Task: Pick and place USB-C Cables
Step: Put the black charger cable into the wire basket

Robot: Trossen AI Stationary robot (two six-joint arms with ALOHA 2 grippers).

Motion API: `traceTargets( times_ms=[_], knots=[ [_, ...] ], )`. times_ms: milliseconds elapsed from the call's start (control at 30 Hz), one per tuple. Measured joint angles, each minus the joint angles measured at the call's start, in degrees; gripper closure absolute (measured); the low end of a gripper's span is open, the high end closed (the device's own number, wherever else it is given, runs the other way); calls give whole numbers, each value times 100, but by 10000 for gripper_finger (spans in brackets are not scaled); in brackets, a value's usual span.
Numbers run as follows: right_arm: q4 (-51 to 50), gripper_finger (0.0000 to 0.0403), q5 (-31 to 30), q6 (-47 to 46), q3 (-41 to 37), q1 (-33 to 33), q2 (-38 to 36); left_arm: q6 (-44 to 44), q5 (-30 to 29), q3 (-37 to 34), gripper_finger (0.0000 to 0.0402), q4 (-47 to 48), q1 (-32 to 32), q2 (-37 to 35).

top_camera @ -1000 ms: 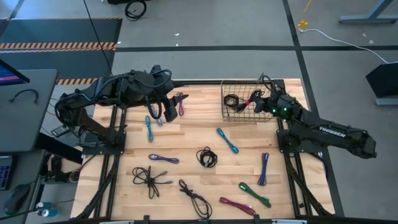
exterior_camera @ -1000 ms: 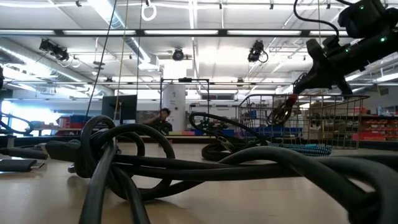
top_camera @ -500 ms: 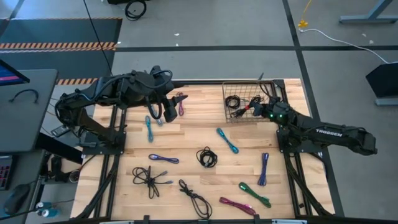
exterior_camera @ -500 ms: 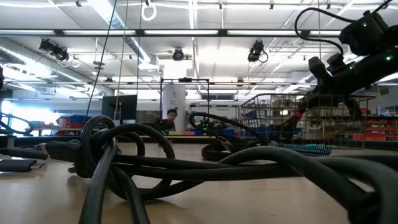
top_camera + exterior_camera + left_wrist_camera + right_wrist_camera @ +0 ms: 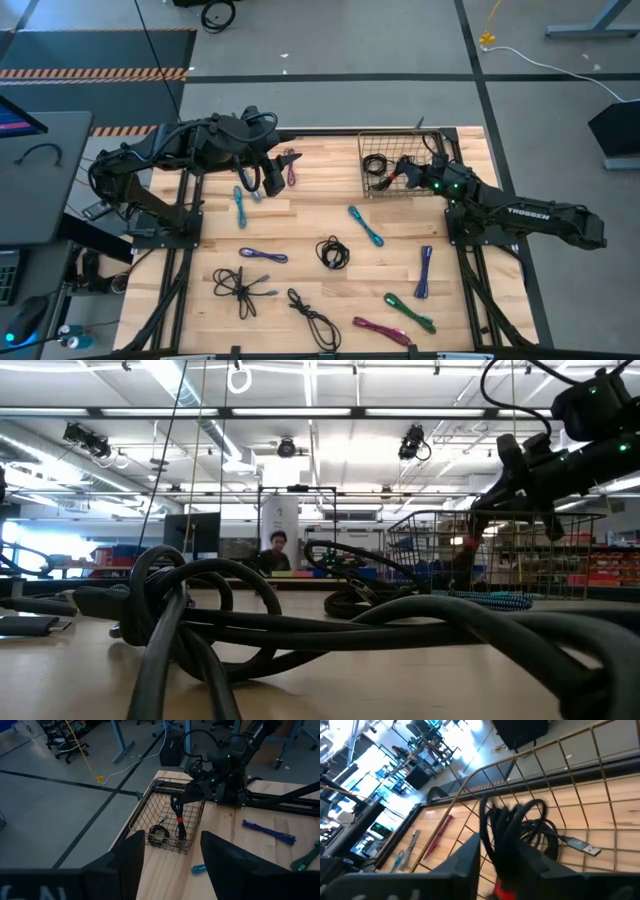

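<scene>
Right gripper (image 5: 404, 172) is over the wire basket (image 5: 372, 190) in the upper middle of the overhead frame, and a black cable with a red band (image 5: 179, 818) hangs between its fingers into the basket. Whether the fingers are clamped on it or parted, I cannot tell. Another black cable (image 5: 374, 163) lies in the basket. Left gripper (image 5: 273, 176) waits, fingers apart, upper left. Loose cables (image 5: 333, 251) dot the table (image 5: 300, 215).
</scene>
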State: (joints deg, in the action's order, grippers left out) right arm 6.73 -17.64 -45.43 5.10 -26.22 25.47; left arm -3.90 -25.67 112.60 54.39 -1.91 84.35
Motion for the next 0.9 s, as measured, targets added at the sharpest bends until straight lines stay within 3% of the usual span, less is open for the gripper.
traceTargets(
  times_ms=[467, 667, 767, 900],
  knots=[
    [15, 298, 143, 5, 2, -54, 0, -4, 2, 0, 202, 0, 1, 0],
    [-167, 379, 272, -35, 23, -208, 1, -39, 2, 0, 202, 10, 2, 1],
    [-567, 384, 279, 214, 321, -283, 10, -87, 2, 0, 202, 53, 0, 1],
    [-2007, 384, 290, 647, 1218, -464, 92, -140, 2, 0, 202, 85, 2, 1]
  ],
)
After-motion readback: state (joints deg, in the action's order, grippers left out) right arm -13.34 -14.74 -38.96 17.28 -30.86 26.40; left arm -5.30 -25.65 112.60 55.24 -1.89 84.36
